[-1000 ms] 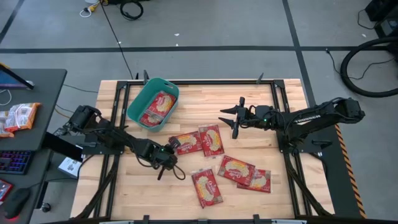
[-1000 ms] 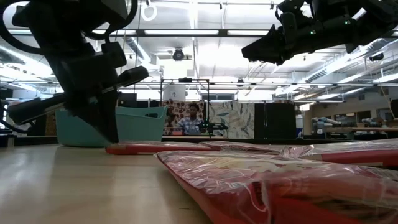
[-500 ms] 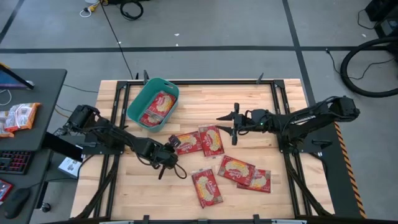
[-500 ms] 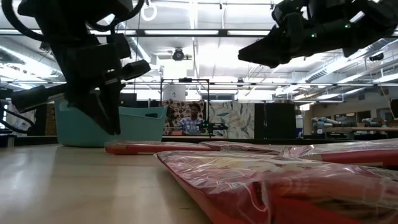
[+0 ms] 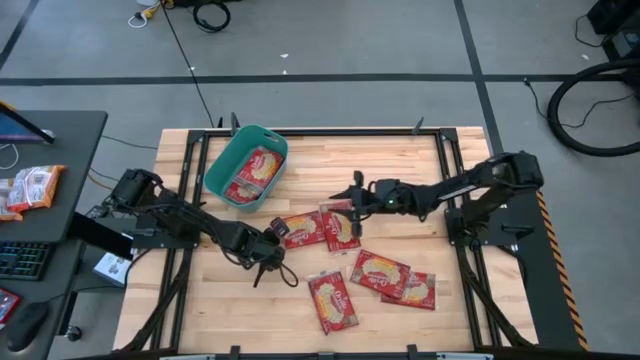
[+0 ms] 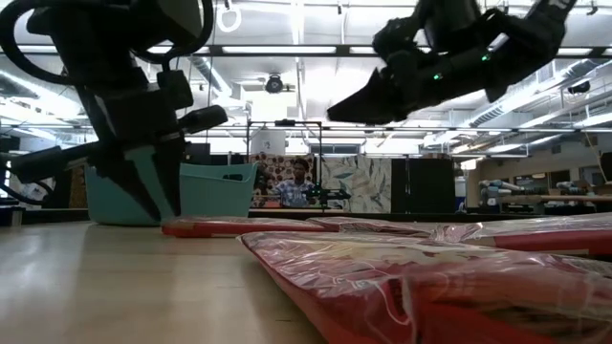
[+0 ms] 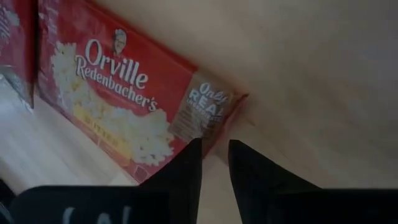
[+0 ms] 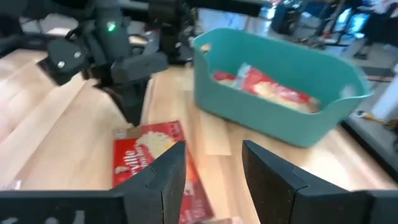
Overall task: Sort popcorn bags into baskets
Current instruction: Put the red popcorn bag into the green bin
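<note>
The teal basket (image 5: pixel 222 165) stands at the table's far left with popcorn bags (image 5: pixel 255 170) lying inside. Several more red bags lie flat mid-table, two side by side (image 5: pixel 300 230) (image 5: pixel 340 225) and others nearer (image 5: pixel 378 270) (image 5: pixel 333 302). My left gripper (image 5: pixel 275 243) points down at the left bag's corner (image 7: pixel 214 109), its fingers a narrow gap apart (image 7: pixel 214 149). My right gripper (image 5: pixel 350 197) hovers open above the table, just far of the second bag; its wrist view (image 8: pixel 211 152) looks over a bag (image 8: pixel 146 162) toward the basket (image 8: pixel 280 93). My left gripper comes from above, and its fingertips (image 7: pixel 193 152) stand astride the bag's edge near one corner (image 7: pixel 208 134). The bag lies flat on the table. Whether the fingers touch it, I cannot tell.
A dark side desk (image 5: pixel 60 130) left of the table holds spare packets (image 5: pixel 30 187) and a keyboard. Bare wood lies at the table's near left (image 5: pixel 200 310) and far right (image 5: pixel 440 160). A person (image 6: pixel 298 182) sits far behind in the room.
My right gripper has travelled toward the table's left and come lower, from beside the table's right middle to just far of the two middle bags. My left gripper has stayed at the left bag's corner. No bag has moved.
</note>
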Robot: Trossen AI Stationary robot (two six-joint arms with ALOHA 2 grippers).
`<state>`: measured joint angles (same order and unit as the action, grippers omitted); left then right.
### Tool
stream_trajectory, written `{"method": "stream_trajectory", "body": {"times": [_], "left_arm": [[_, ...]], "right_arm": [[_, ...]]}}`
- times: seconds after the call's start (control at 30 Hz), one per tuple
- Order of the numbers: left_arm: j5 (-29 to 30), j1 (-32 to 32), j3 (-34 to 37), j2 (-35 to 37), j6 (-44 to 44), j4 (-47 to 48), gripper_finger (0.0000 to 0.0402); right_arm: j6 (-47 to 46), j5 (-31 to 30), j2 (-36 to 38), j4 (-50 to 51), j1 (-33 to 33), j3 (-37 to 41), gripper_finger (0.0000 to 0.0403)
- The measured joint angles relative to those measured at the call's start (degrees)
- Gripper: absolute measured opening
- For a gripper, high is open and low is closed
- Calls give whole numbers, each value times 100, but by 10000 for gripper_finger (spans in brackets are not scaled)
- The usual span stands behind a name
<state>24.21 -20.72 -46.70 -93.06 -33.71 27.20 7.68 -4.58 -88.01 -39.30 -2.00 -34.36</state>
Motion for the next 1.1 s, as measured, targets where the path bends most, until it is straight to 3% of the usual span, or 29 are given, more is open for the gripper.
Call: {"method": "stream_trajectory", "body": {"times": [0.2, 0.5, 0.87, 1.1], "left_arm": [[-142, 6, 39, 0, -4, 23, 80], [-147, 49, 82, -27, -17, -17, 43], [-19, 65, 124, -328, -299, -360, 38], [-9, 65, 119, -329, -134, -358, 6]], "right_arm": [[152, 712, -673, 37, -42, -200, 162], [151, 1073, -1343, 31, -44, -600, 162], [104, 1331, -1600, 93, -44, -698, 162], [89, 1331, -1593, 202, -44, -696, 162]]}}
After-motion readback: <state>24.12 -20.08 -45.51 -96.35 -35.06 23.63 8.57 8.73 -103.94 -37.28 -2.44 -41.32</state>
